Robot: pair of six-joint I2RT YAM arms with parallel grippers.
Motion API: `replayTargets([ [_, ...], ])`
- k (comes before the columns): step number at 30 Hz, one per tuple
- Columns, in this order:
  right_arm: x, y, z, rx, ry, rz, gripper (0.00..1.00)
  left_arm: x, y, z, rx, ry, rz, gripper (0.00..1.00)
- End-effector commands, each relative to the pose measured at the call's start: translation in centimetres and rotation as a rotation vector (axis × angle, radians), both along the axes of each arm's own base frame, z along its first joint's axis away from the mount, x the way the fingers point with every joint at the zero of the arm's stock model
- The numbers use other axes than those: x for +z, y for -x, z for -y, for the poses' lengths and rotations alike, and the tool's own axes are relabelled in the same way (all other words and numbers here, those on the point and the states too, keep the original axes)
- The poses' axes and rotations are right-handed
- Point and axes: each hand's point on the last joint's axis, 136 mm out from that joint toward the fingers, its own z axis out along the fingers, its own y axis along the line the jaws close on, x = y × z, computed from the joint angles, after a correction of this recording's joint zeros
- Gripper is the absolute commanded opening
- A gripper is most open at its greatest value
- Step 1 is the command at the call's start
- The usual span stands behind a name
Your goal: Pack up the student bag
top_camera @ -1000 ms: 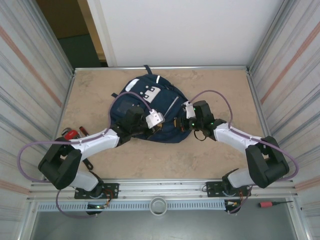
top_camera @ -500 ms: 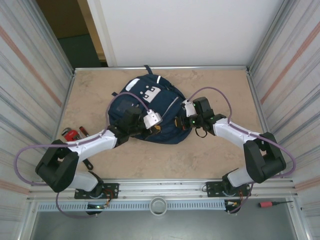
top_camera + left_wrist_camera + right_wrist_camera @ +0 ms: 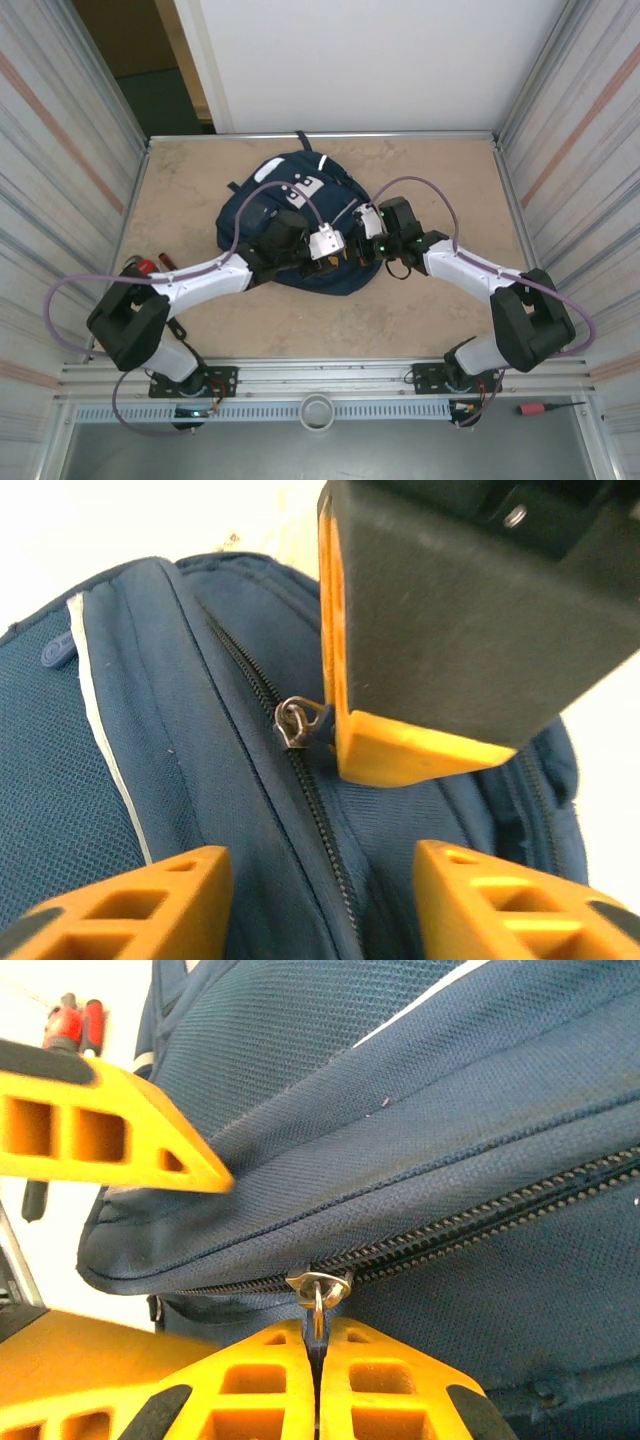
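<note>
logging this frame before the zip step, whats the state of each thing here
bag, lying flat
zip, open on one side of the pull
zip pull, pinched, pulled taut
right gripper, jaws shut on zip pull
left gripper, jaws open, empty, over the bag

Top view: both wrists covered the student bag [image 3: 262, 205] near edge, and the fingertips weren't readable there. The zip pull [image 3: 318, 1295] tab was pinched between the right gripper [image 3: 318, 1345] fingers. Frame bottom cropped the left gripper [image 3: 322, 870] fingers. The red-handled tool [image 3: 76, 1022] was cropped and blurry, type unclear.
</note>
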Motion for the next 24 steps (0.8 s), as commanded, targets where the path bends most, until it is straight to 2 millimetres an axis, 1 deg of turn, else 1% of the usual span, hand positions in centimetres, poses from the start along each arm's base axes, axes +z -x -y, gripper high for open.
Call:
replayTargets([
  [1,2.6,0.5,-0.8,0.043,-0.059,0.043,0.0,0.2,-0.9,-0.3,0.021,-0.033,0.031,0.38],
  [4,2.0,0.3,-0.1,0.019,-0.031,0.04,0.0,0.3,-0.8,-0.6,0.016,-0.021,0.02,0.19],
  [6,1.0,-0.3,1.1,-0.029,0.018,0.025,0.0,0.2,-0.7,-1.0,0.017,-0.017,0.014,0.05],
  [8,0.0,-1.2,2.5,-0.096,0.081,0.005,0.0,0.2,-0.5,-1.6,0.024,0.002,0.004,0.0],
  [12,-1.9,-3.2,5.0,-0.241,0.153,-0.053,0.0,1.0,-0.1,-2.9,0.038,0.092,-0.023,0.0],
  [14,-2.3,-4.1,5.8,-0.291,0.171,-0.067,0.0,1.4,0.0,-3.6,0.052,0.137,-0.021,0.0],
  [15,-2.3,-4.5,6.0,-0.309,0.177,-0.067,0.0,1.7,-0.1,-4.0,0.068,0.157,-0.012,0.0],
  [17,-2.0,-5.1,6.2,-0.325,0.188,-0.06,0.0,1.6,-0.4,-5.2,0.116,0.173,-0.003,0.0],
  [19,-1.6,-5.4,5.8,-0.317,0.18,-0.054,0.0,1.3,-0.9,-6.4,0.181,0.171,0.008,0.0],
  [22,-0.7,-5.3,4.0,-0.254,0.144,-0.031,0.0,0.9,-1.5,-7.7,0.26,0.152,0.031,0.0],
  [23,-0.5,-5.0,3.4,-0.226,0.138,-0.021,0.0,0.8,-1.4,-7.8,0.261,0.151,0.028,0.04],
  [24,-0.4,-4.7,2.8,-0.203,0.132,-0.016,0.0,0.8,-1.2,-7.7,0.248,0.152,0.022,0.12],
])
